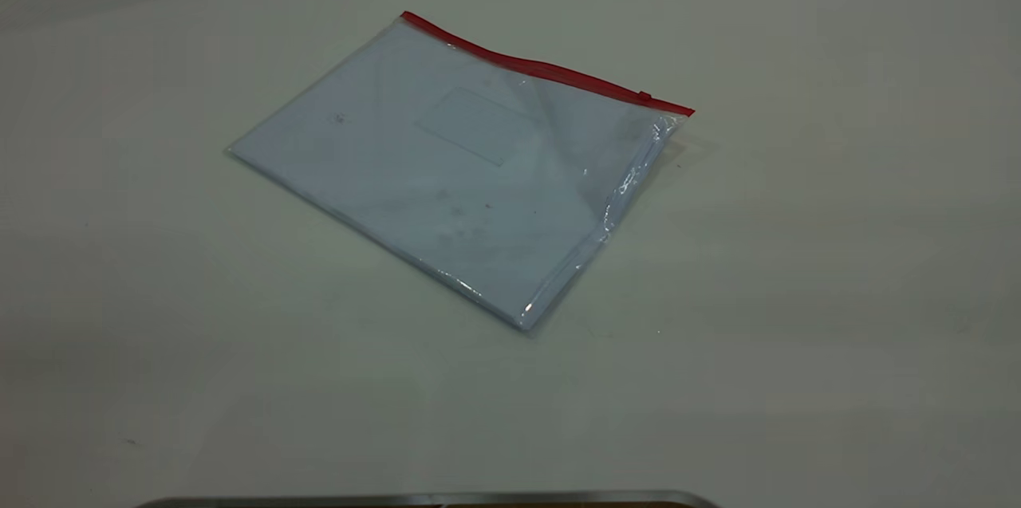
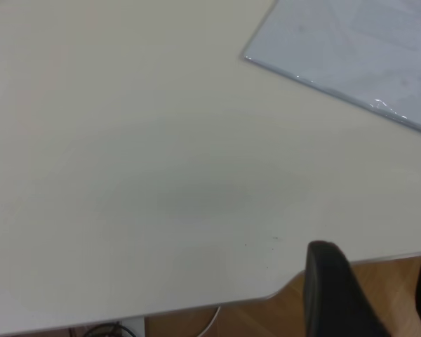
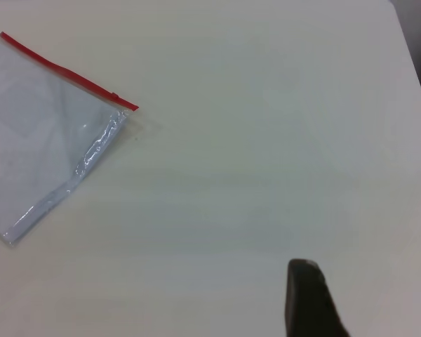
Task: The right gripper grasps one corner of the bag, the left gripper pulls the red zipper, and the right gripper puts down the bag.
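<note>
Bag [image 1: 447, 173] flat on the white table [image 1: 798, 332], skewed, its red zipper [image 1: 542, 69] along the far long edge, slider tab [image 1: 644, 96] near the corner [image 1: 678, 113] toward the right arm's side. Crinkly short edge [image 1: 614, 205] runs down from that corner. Left gripper [image 2: 372, 295] above the table edge, well apart from the bag, jaws part open, holding nothing. Right gripper [image 3: 365, 302] likewise well clear of the bag, fingers part open, empty.
</note>
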### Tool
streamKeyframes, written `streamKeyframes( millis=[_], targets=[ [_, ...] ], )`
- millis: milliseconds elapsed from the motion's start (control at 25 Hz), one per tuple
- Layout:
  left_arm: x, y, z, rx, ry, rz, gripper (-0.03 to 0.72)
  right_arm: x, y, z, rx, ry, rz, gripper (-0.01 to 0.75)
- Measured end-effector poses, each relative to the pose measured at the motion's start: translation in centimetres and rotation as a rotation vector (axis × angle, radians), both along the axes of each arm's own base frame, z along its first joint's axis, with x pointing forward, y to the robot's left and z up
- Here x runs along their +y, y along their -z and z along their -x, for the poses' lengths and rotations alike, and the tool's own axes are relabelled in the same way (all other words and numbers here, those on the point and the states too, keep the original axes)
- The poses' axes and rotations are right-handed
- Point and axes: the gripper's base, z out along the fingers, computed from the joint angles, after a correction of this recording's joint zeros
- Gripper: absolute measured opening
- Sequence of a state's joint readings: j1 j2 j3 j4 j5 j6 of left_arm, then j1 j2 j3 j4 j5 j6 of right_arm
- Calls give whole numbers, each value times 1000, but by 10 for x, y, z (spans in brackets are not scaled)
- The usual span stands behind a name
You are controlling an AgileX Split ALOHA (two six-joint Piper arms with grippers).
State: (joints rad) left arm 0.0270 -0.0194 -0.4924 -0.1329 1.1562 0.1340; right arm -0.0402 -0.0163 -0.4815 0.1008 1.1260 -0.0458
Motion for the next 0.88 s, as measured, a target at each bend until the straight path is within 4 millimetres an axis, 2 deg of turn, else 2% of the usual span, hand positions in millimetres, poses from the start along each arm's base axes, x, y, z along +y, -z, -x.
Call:
streamKeyframes(
  millis=[520, 720, 880],
  targets=[
    [0, -3, -2, -36, -5, 3, 355, 0, 0, 0, 0, 0, -1, 441],
    [0, -4, -3, -23, -42, 50, 355, 8, -1, 0, -6, -60, -70, 435],
    [-1, -12, -19, 66, -60, 95, 358, 20, -10, -19, 15, -162, -174, 454]
  ],
)
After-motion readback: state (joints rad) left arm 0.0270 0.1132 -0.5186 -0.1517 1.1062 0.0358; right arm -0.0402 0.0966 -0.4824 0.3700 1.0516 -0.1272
